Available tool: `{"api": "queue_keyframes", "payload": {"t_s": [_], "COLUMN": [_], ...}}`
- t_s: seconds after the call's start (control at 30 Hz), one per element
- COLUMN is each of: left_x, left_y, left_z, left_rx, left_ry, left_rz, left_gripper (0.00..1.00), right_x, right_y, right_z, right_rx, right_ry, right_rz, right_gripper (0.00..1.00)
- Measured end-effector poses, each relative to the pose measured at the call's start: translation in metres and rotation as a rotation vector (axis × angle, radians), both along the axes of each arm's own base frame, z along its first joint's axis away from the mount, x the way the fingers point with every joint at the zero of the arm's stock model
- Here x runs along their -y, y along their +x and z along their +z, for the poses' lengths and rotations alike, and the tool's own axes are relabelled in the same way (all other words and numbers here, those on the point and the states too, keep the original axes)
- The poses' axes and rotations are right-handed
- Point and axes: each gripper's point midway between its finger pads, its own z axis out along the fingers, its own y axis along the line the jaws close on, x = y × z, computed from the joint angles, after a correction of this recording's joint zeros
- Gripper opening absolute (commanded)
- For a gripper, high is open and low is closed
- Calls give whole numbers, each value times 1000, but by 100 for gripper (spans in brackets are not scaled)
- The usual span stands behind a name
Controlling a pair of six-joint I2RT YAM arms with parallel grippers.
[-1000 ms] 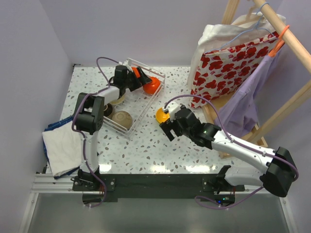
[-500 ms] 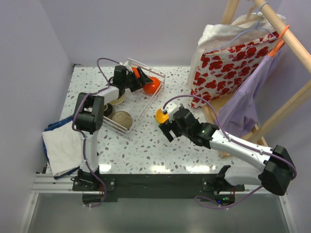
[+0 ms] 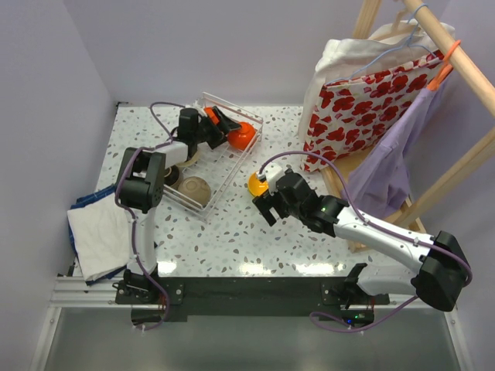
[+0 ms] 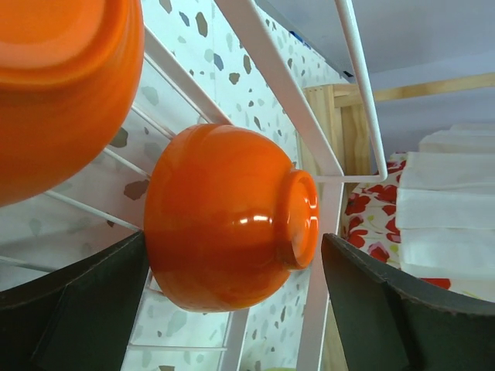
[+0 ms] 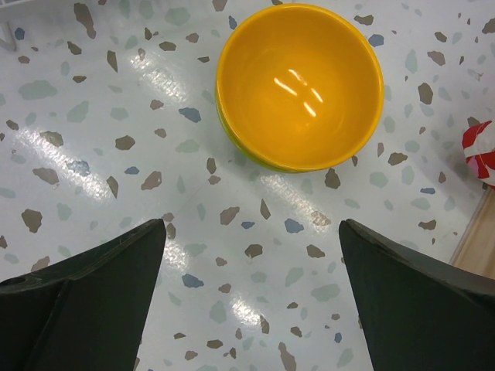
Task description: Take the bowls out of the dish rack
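Terrazzo table (image 3: 232, 232) with rack (image 3: 234, 171), yellow bowl (image 3: 256, 184)

Desk (image 3: 232, 232): white speckled terrazzo top, glossy with light glare. Walls (image 3: 232, 46): plain lavender. Right edge: wooden clothes rack (image 3: 456, 176) bearing white cloth (image 3: 340, 58), red-flowered bag (image 3: 363, 104), lilac garment (image 3: 394, 162). Near-left corner: folded white towel (image 3: 97, 236).

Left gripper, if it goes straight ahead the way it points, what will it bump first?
Most likely the orange-red bowl lying on its side in the dish rack, right between the left gripper's open fingers. How far off it is, I can't tell.
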Motion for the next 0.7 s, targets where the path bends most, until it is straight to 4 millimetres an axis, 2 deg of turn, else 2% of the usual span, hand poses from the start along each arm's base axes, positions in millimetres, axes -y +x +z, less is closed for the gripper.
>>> {"api": "queue_keyframes", "payload": {"t_s": [0.3, 0.57, 0.7], "left_x": [7, 10, 9], "left_y": [-6, -8, -9], "left_z": [5, 5, 4], "left_rx": [-26, -35, -41], "left_ry": [-89, -101, -105], "left_rz": [-3, -13, -8], "left_gripper": [89, 81, 80], "right_x": [0, 0, 0], "right_y": [0, 0, 0], "right_z": [0, 0, 0], "right_rx": [0, 0, 0], "right_ry": [0, 0, 0], "right_rz": [0, 0, 0], "right_gripper": [99, 99, 99]}}
